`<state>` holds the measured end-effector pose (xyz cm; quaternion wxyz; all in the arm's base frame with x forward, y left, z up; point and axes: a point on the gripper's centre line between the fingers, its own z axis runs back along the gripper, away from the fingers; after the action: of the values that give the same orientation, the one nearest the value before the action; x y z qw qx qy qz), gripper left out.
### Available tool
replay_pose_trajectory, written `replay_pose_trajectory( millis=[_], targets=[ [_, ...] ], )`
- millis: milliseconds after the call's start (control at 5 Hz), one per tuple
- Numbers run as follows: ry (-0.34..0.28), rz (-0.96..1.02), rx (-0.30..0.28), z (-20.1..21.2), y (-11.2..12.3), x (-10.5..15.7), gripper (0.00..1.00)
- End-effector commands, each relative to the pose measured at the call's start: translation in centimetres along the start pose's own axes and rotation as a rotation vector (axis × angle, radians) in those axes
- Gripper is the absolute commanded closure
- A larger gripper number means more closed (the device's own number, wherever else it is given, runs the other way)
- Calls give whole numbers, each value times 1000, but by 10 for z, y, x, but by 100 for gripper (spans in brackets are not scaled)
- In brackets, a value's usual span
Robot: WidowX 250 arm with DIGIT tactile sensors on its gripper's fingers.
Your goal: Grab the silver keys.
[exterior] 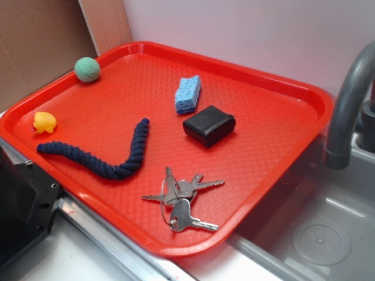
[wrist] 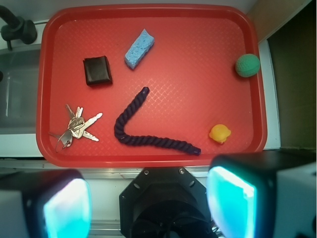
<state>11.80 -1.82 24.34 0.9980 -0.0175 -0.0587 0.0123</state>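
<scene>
The silver keys (exterior: 181, 196) lie fanned out on a thin ring near the front edge of the red tray (exterior: 275, 146). From the wrist camera the silver keys (wrist: 75, 128) show at the tray's lower left. My gripper (wrist: 148, 206) hangs high above the red tray (wrist: 198, 39), far from the keys. Its two fingers stand wide apart with nothing between them. The gripper itself does not show in the exterior view.
On the tray also lie a black block (exterior: 209, 125), a blue sponge (exterior: 188, 94), a dark blue rope (exterior: 111, 157), a yellow duck (exterior: 44, 122) and a green ball (exterior: 87, 69). A grey faucet (exterior: 347, 111) and a sink (exterior: 319, 228) are at the right.
</scene>
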Motion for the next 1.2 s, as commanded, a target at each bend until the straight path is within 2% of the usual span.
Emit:
replay_pose_trajectory(
  millis=[0,200,400,600,1000],
  targets=[
    [0,0,0,0,0,0,0],
    [-37,161,-108,-33,-30,12,0],
    [-43,395,-197,-64,-67,6,0],
    [19,564,-206,-94,-97,5,0],
    [168,605,-104,-158,-115,11,0]
  ],
)
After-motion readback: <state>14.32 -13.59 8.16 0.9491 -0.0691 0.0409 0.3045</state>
